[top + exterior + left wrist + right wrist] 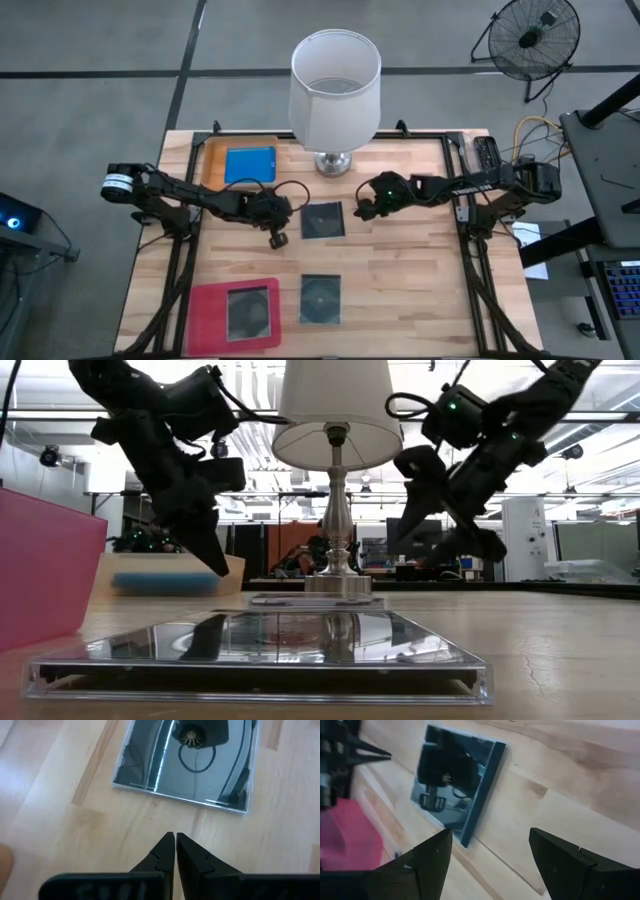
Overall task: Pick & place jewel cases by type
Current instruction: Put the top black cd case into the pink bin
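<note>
Centre of frame, high view: a clear case (pixel 323 219) lies flat on the table (pixel 420 280). Left gripper (pixel 277 238), fingers pressed together, sits just lower-left of it, not touching. Right gripper (pixel 362 210), fingers spread and empty, hangs just right of it.

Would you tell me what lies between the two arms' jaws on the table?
In the high view, a dark transparent jewel case lies flat between the left gripper and right gripper, untouched by either.
</note>
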Robot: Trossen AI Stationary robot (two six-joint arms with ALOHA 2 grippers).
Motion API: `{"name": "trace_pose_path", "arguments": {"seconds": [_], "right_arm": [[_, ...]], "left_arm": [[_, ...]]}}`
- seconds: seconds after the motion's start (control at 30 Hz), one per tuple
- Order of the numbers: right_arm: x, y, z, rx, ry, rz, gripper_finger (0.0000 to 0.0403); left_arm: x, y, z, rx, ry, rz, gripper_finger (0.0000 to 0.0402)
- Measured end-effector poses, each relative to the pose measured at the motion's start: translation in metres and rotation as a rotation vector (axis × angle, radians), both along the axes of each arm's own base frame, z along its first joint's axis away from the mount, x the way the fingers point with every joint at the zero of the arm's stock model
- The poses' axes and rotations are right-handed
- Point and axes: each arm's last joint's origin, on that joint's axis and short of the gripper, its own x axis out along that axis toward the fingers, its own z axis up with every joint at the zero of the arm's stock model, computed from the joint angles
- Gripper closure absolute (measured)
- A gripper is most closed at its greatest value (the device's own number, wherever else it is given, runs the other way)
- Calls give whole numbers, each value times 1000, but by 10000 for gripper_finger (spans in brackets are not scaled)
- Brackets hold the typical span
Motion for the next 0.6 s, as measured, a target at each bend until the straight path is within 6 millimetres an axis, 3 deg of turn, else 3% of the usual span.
{"name": "trace_pose_path", "arguments": {"seconds": [0.2, 0.6], "right_arm": [[-4, 1, -7, 23, -31, -38, 143], [-1, 0, -3, 14, -47, -51, 145]], "left_arm": [[-5, 0, -7, 56, 44, -82, 402], [-5, 7, -15, 113, 76, -144, 402]]}}
